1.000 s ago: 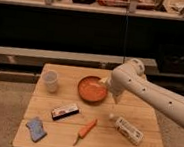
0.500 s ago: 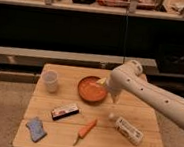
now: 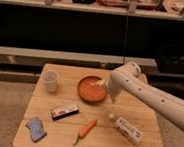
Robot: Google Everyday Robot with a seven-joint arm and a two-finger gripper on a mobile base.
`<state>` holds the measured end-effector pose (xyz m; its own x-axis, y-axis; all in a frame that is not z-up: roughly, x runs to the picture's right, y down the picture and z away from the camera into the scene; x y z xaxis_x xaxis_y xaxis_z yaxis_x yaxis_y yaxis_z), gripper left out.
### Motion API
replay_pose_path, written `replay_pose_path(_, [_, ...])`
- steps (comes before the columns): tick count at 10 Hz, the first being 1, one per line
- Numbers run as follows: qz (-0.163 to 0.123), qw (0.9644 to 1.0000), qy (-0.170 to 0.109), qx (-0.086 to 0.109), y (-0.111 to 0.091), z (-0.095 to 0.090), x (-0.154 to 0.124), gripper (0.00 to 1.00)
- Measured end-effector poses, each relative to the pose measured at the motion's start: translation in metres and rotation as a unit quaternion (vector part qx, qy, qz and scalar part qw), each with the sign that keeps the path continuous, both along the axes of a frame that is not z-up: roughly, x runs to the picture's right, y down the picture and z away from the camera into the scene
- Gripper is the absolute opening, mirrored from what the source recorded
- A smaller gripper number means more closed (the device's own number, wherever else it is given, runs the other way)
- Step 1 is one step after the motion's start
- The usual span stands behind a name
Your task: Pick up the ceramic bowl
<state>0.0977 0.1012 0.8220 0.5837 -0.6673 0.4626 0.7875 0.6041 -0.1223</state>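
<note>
Camera view: end effector (image 3: 102, 83) spread wide, empty; at rim of shallow round orange-red ceramic bowl (image 3: 90, 90).

One raised front view, angled down on the table (image 3: 130, 115), tool (image 3: 103, 83) mid-frame at the ceramic bowl (image 3: 88, 90)

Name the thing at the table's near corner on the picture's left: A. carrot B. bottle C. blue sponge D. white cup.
C: the blue sponge lies at that corner; the gripper is farther back, at the rim of the ceramic bowl.
</note>
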Motion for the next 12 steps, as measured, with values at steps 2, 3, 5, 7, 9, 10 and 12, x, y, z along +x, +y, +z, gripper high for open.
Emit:
replay_pose_path(2, [-0.005,1.0,-0.004,-0.004,0.008,0.015,-0.003,0.8])
replay_pose_path(3, [-0.006,1.0,-0.004,-0.006,0.008,0.018,-0.003,0.8])
replay_pose_path(5, [-0.007,0.9999,-0.004,-0.011,0.013,0.025,-0.002,0.8])
replay_pose_path(7, [-0.01,0.9998,-0.007,-0.016,0.018,0.035,-0.004,0.8])
replay_pose_path(9, [-0.012,0.9997,-0.009,-0.02,0.021,0.04,-0.004,0.8])
replay_pose_path(10, [-0.012,0.9997,-0.009,-0.021,0.023,0.041,-0.003,0.8])
replay_pose_path(12, [-0.013,0.9996,-0.009,-0.025,0.028,0.044,-0.003,0.8])
